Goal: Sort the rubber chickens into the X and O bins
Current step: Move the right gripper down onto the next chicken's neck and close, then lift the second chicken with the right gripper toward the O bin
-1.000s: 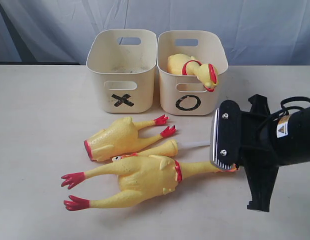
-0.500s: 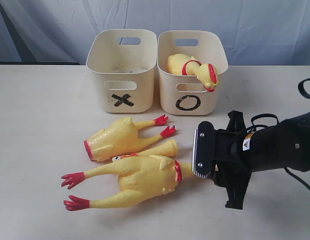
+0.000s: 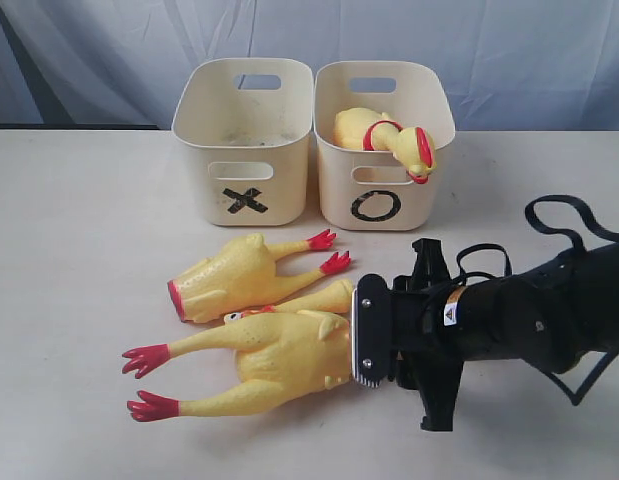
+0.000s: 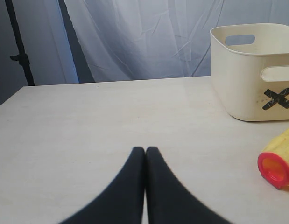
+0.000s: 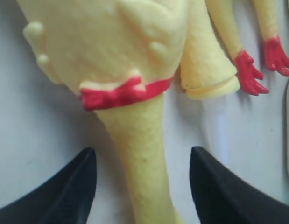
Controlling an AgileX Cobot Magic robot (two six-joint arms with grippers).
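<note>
The right end effector (image 5: 143,184), open wide, straddles the neck of a whole rubber chicken (image 3: 279,360) lying on the tabletop (image 3: 79,220), not yet gripping. The next move is likely to close, lift above the rim and carry to the O bin (image 3: 334,190). A broken neck piece (image 3: 324,298) lies just beside it. The left end effector (image 4: 145,156) rests closed and empty, with bare surface around it.

Even, bright, diffuse light; soft faint shadows on worktop (image 3: 79,230). Right wrist view slightly soft; exterior sharp.
</note>
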